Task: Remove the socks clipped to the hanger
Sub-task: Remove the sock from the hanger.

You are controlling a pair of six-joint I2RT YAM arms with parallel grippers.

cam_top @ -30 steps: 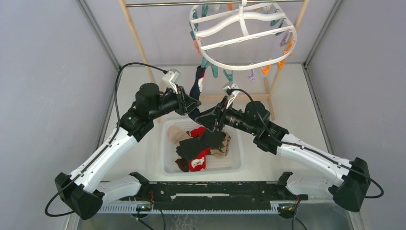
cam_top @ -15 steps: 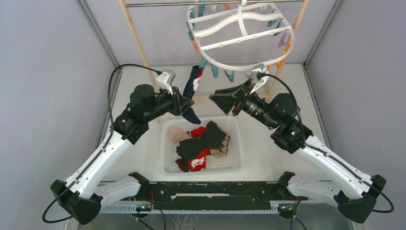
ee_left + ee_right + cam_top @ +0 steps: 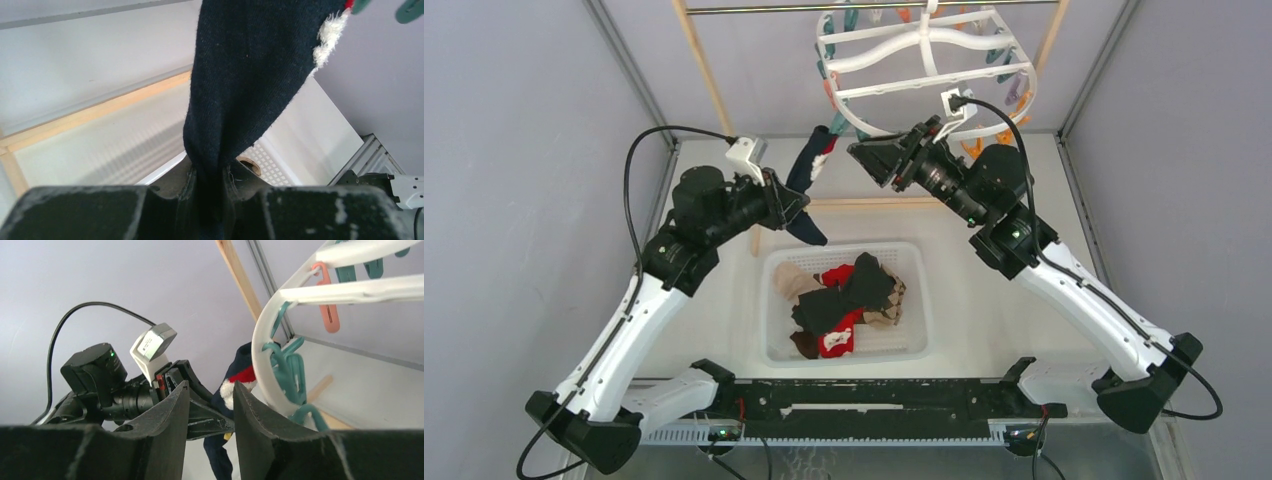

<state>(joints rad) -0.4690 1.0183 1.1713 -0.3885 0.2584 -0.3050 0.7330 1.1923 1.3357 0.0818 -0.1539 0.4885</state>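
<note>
A navy sock [image 3: 810, 168] with red and white marks hangs by its top from a teal clip [image 3: 287, 371] at the left end of the white oval hanger [image 3: 924, 72]. My left gripper [image 3: 790, 208] is shut on the sock's lower part and draws it slanting down to the left. In the left wrist view the navy fabric [image 3: 240, 85] runs bunched into the shut gripper [image 3: 210, 175]. My right gripper [image 3: 871, 158] is open and holds nothing. It is raised beside the hanger's left rim [image 3: 261, 340], with the sock's white tuft [image 3: 229, 389] just beyond its fingertips [image 3: 184, 390].
A white perforated basket [image 3: 844, 247] below holds several loose socks [image 3: 844, 305]. The hanger hangs from a metal rod [image 3: 754, 8] on a wooden rack [image 3: 709, 80], whose lower bar [image 3: 100, 112] lies behind the basket. Grey walls stand on both sides.
My right gripper has risen from above the basket to the hanger's left rim and narrowed slightly. The left gripper has pulled the sock left and up, and the hanger has swung back.
</note>
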